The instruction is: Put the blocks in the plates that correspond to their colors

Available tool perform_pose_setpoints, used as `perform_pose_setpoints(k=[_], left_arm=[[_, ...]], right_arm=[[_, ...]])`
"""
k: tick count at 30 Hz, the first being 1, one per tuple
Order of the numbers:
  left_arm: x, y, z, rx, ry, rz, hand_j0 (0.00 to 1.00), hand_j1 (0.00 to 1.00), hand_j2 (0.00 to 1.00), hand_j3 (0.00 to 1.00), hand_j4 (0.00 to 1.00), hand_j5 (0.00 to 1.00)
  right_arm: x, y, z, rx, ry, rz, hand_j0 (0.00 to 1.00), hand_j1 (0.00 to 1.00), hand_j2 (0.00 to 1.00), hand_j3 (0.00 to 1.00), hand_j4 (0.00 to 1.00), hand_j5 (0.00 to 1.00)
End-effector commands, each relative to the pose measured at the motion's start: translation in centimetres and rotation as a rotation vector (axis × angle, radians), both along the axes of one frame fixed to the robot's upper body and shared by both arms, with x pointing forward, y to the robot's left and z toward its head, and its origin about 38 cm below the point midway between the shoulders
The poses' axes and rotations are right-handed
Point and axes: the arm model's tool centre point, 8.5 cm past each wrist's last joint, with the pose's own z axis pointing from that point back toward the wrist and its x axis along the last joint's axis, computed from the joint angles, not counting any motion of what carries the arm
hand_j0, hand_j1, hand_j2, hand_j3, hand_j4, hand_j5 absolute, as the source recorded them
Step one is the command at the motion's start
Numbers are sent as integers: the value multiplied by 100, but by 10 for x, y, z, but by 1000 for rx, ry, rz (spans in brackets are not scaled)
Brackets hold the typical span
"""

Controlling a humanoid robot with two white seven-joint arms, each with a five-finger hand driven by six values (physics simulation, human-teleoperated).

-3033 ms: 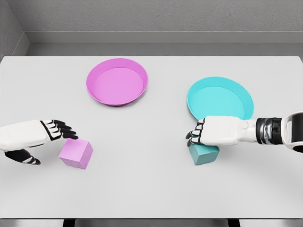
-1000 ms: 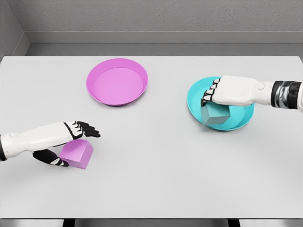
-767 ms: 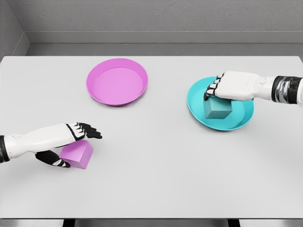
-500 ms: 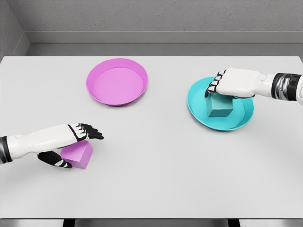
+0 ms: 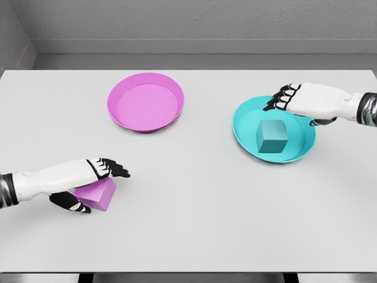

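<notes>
left hand [image 5: 88,180] at lower left closes around the pink block [image 5: 97,194], fingers over its top, thumb below. best next: firm the grip, lift straight, then carry up-right to the pink plate [image 5: 115,115], clearing its rim; bare table [image 5: 188,224] lies between. right hand [image 5: 306,99], at upper right, hangs empty and relaxed above the teal block [image 5: 272,137] resting in the teal plate [image 5: 244,141].

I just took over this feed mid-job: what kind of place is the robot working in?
Probably a bare simulated test bench, not a real room: a plain white table against a blank grey wall, holding only a pink plate, a teal plate and colored blocks.
</notes>
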Motion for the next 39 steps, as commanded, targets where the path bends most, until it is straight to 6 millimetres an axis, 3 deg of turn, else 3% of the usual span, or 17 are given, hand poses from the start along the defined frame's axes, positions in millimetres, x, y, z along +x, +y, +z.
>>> perform_pose_setpoints(k=[1,3,4,5,9,11,15,20,23,30,39], left_arm=[[-1,0,-1,8,10,-3,97,97,97,97,97,97],[-2,-2,-5,19,15,-12,85,85,85,85,85,85],[-3,-2,-7,38,25,-23,72,72,72,72,72,72],[-4,-1,-8,50,33,-30,66,66,66,66,66,66],[-5,-2,-8,67,39,-40,55,55,55,55,55,55],[-4,-3,-6,64,33,-43,55,55,55,55,55,55],[1,-3,1,63,15,-44,58,58,58,58,58,58],[7,-4,12,63,-17,-50,59,59,59,59,59,59],[12,-5,19,65,-38,-53,59,59,59,59,59,59],[21,-8,31,64,-78,-56,59,59,59,59,59,59],[39,-22,39,42,-136,-58,59,59,59,59,59,59]], right_arm=[[3,-11,42,42,-105,-27,100,100,100,100,100,100],[-8,-25,55,96,-153,-43,100,100,100,100,100,100],[-11,-29,60,122,-179,-49,100,100,100,100,100,100],[-12,-34,64,154,-195,-61,100,100,100,100,100,100],[-26,-47,57,217,-191,-98,100,100,100,100,100,100],[-38,-46,55,254,-195,-94,100,100,100,100,100,100],[-44,-50,51,286,-205,-104,100,100,100,100,100,100],[-57,-69,40,341,-214,-179,100,100,100,100,100,100],[-59,-66,40,339,-212,-170,100,100,100,100,100,100],[-68,-62,8,353,-137,-181,100,100,100,100,100,100],[-71,-59,2,366,-127,-183,100,100,100,100,100,100]])
